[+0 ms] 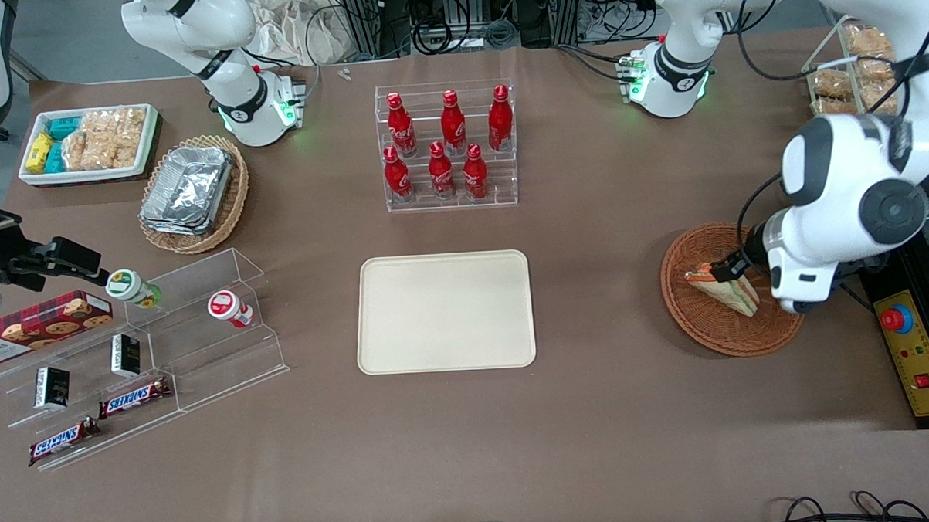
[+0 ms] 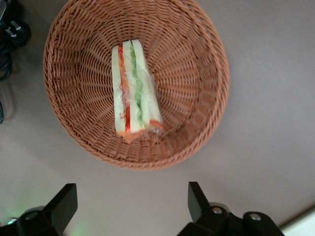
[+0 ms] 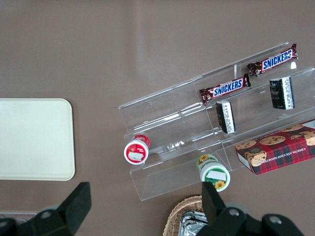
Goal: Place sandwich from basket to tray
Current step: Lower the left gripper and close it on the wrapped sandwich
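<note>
The sandwich [image 1: 726,286], a pale wedge with orange, red and green layers, lies in the round reddish-brown basket [image 1: 686,307] toward the working arm's end of the table. The left arm's gripper [image 1: 731,269] hangs above the basket, over the sandwich. In the left wrist view the sandwich [image 2: 133,93] rests on its side in the basket [image 2: 197,73]. The gripper [image 2: 132,201] is open there, its black fingers [image 2: 196,199] set wide apart with only bare tablecloth between them. The cream tray [image 1: 444,310] lies flat mid-table with nothing on it, and the tray [image 3: 34,137] shows in the right wrist view too.
A clear rack of red bottles [image 1: 446,146] stands farther from the front camera than the tray. A yellow control box with a red button [image 1: 912,353] lies beside the basket. A clear stepped shelf of snacks [image 1: 128,358], a tan basket of foil trays [image 1: 192,193] and a white bin [image 1: 89,143] sit toward the parked arm's end.
</note>
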Motion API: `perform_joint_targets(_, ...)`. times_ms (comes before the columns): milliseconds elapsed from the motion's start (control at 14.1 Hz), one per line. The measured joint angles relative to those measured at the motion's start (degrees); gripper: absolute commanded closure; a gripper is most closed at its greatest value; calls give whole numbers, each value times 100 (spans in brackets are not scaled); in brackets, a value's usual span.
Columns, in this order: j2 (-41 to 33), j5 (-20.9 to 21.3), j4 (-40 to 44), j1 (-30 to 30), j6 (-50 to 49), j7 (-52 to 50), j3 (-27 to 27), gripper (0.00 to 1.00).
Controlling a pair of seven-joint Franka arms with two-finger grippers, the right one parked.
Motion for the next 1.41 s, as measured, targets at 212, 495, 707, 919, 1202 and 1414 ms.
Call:
perform_joint_targets(212,472,209,-3,-1,345,-816,-1,0)
perform_joint_targets(495,815,340,-26,1,530,-1059,39,0)
perform_joint_targets(707,830,355,-409,7,1047,-1062,156,0)
perform_joint_targets(919,834,356,-814,12,1570,-1062,236,13)
perform_joint_targets(1202,833,356,-857,12,1648,-1062,259,100)
perform_joint_targets(1414,811,356,-849,12,1670,-1062,259,100)
